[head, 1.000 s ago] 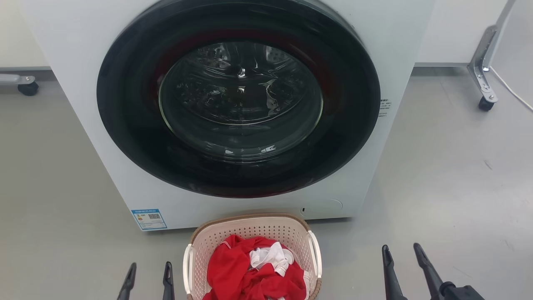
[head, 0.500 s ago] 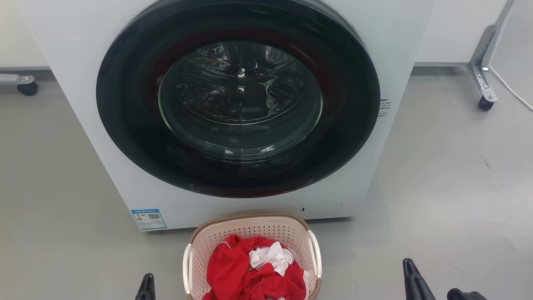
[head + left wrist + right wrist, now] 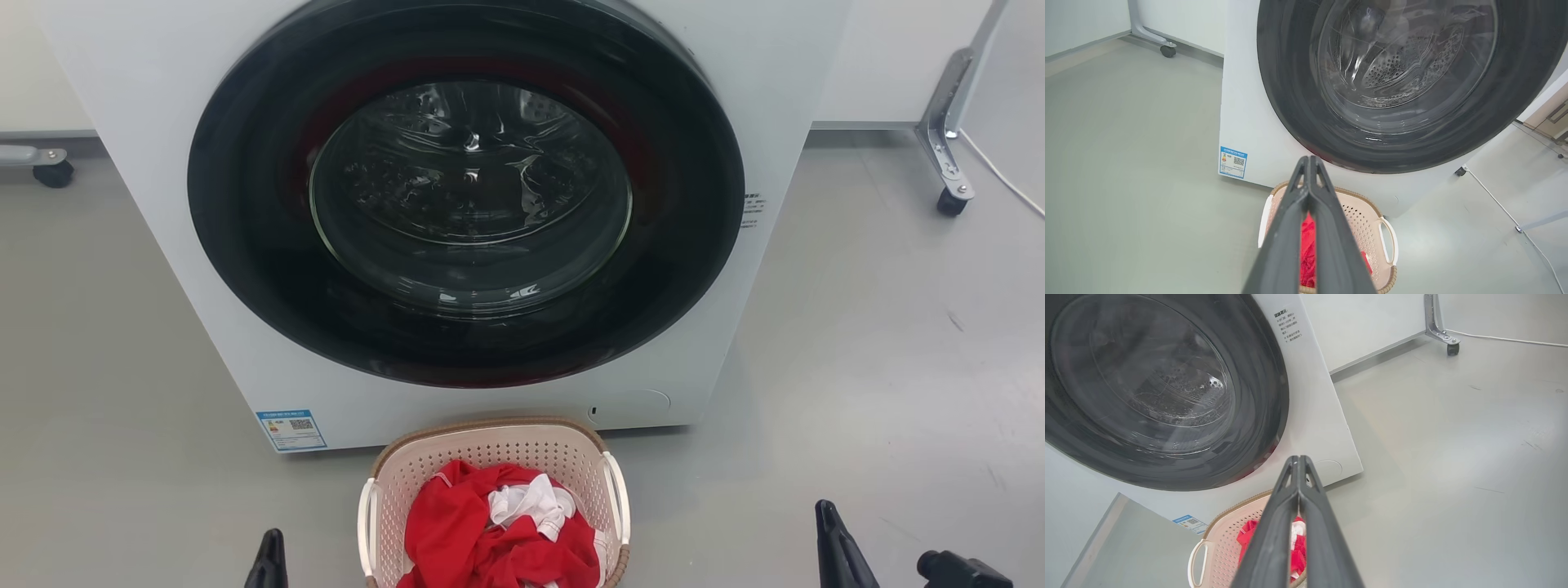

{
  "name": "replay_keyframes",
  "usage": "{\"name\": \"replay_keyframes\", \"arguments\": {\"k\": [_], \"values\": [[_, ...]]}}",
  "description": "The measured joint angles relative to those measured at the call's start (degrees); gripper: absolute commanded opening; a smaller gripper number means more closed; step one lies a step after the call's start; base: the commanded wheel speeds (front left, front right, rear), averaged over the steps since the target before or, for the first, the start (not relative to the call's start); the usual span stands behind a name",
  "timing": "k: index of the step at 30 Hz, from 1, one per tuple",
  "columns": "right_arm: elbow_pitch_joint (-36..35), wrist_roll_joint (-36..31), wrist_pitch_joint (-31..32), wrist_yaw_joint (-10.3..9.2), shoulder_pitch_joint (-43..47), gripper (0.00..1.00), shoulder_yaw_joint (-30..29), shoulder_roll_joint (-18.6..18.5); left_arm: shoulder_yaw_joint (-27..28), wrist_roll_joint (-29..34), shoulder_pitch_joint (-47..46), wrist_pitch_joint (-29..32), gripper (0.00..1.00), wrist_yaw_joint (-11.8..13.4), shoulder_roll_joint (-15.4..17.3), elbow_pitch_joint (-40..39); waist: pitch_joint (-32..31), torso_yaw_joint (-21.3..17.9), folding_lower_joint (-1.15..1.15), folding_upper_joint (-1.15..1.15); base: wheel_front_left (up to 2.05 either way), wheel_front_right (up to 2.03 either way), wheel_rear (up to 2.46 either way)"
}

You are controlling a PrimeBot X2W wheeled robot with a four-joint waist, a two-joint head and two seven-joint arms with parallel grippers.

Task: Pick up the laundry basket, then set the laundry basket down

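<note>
Both arms are held low and near the robot, on either side of the laundry basket (image 3: 490, 437) and touching nothing. In the head view, the left gripper (image 3: 270, 545) shows as one dark tip left of the basket. The right gripper (image 3: 828, 521) shows as a single dark finger shape well to the basket's right. Each wrist view looks along its own fingers: the left gripper (image 3: 1309, 160) has its two fingers pressed together at the tips, and the right gripper (image 3: 1298, 458) is closed the same way, with nothing between the fingers.

The basket stands upright on the grey floor (image 3: 882, 343), close in front of the washing machine (image 3: 139, 212), below the bottom of its round dark door (image 3: 465, 188). I cannot tell whether the basket's far rim touches the machine. It holds a crumpled red garment (image 3: 457, 531) with a white piece of cloth (image 3: 535, 500) on top.

The left wrist view takes in the basket's right handle (image 3: 1387, 241), the blue label (image 3: 1233, 161) at the machine's lower left corner, and a white cable (image 3: 1494, 200) on the floor beside the machine. The right wrist view takes in the basket's left handle (image 3: 1196, 561) and, further off, a wheeled metal leg (image 3: 1441, 324) by the wall.
</note>
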Motion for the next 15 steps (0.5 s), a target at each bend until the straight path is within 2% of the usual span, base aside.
{"name": "replay_keyframes", "arguments": {"k": [15], "values": [[1.6,12.7,3.6,2.29,-2.3,0.0,-4.1,0.7,2.8,-13.3,-3.1,3.5,0.0,-2.4,-0.5,2.4,0.0,-0.1,0.0,0.0,0.0,0.0,0.0]]}}
